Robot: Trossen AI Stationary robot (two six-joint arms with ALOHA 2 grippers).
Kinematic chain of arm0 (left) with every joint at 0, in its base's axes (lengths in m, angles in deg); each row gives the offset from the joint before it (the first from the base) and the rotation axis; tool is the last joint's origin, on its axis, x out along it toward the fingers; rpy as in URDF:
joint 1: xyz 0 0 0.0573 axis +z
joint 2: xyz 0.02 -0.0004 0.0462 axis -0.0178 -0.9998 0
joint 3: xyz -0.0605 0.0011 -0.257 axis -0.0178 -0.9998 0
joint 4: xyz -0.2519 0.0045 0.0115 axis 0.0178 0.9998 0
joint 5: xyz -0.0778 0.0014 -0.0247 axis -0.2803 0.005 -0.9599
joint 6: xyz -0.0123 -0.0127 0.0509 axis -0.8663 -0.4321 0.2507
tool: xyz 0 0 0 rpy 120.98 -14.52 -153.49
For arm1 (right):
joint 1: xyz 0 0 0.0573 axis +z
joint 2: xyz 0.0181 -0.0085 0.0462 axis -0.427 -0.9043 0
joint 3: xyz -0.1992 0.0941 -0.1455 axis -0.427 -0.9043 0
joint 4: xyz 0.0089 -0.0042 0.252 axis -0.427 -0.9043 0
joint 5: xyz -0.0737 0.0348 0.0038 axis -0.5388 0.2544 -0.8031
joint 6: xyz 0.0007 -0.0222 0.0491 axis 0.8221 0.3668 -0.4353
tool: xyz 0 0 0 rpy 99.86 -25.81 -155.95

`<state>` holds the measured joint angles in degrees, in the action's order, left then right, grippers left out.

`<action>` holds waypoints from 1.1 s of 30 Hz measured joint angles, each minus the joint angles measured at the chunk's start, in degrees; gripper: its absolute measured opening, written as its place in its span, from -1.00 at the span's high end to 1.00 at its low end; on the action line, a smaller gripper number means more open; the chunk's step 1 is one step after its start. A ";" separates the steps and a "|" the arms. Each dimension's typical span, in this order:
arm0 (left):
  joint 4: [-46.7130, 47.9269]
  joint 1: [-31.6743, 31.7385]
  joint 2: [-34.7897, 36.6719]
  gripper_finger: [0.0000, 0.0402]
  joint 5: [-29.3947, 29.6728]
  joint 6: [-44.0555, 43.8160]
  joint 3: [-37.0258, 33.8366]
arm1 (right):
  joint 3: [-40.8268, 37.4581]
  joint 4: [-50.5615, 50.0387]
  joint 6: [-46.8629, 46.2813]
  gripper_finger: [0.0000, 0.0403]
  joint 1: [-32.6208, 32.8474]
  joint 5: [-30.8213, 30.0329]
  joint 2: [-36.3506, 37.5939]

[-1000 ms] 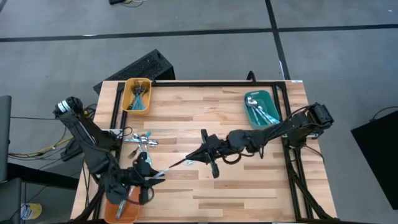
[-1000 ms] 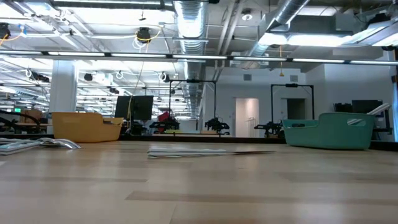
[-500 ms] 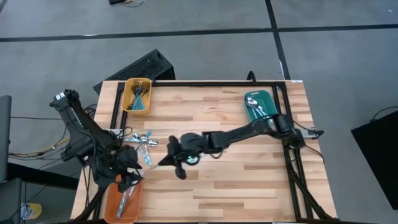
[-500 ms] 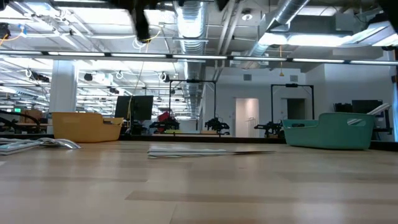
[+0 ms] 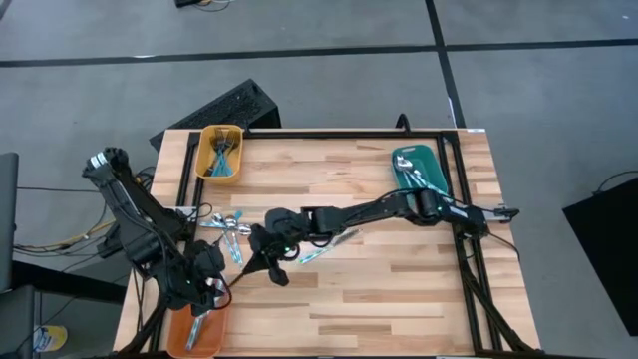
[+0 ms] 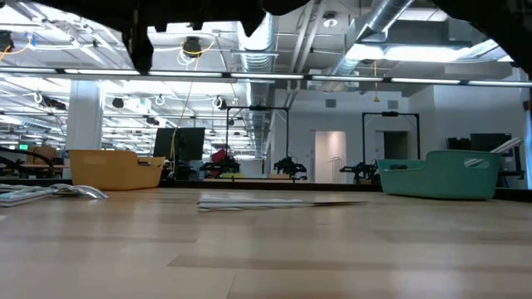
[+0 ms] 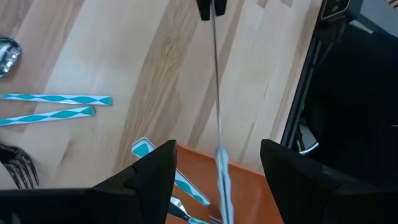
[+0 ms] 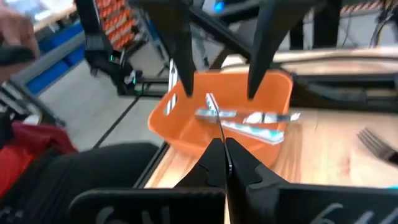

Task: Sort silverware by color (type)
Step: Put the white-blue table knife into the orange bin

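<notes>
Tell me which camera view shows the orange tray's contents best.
The right wrist view: it looks across into the orange tray, showing silverware lying inside. The left wrist view catches only one edge of the tray between that arm's fingers. The high view shows the tray small and partly hidden by the left arm. The low view misses it.

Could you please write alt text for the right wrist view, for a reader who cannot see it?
The right gripper, shut on a thin piece of silverware, extends it toward an orange tray holding blue-handled silverware. The left gripper's open jaws hang above the tray.
</notes>
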<state>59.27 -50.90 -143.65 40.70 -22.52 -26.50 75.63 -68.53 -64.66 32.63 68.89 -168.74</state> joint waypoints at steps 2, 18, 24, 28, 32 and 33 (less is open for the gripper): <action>-0.10 0.00 -0.39 -0.09 -0.01 -0.16 0.00 | 2.46 -2.30 0.80 0.97 0.00 1.57 -1.74; 0.09 0.04 -0.61 -0.09 -0.30 -0.75 0.00 | 13.23 -2.60 6.80 0.80 0.81 -2.37 -9.56; 0.44 1.26 -0.61 -0.09 0.05 -0.75 -0.02 | 13.23 -0.09 6.65 0.13 0.23 -4.52 -9.51; 0.44 1.81 -0.61 -0.09 0.14 -1.04 -0.02 | 13.23 -4.80 1.25 -0.35 -0.32 -11.11 -9.35; 0.42 1.84 -0.61 -0.09 2.60 -2.16 -0.04 | 13.17 -12.47 0.47 -0.47 -0.80 -19.73 -6.82; 0.38 1.84 -0.61 -0.09 2.68 -2.22 -0.04 | 13.17 -14.11 1.45 -0.47 -0.86 -21.34 -5.79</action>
<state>59.65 -49.07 -144.26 43.37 -24.75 -26.54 88.80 -82.64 -63.21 31.78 47.54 -174.52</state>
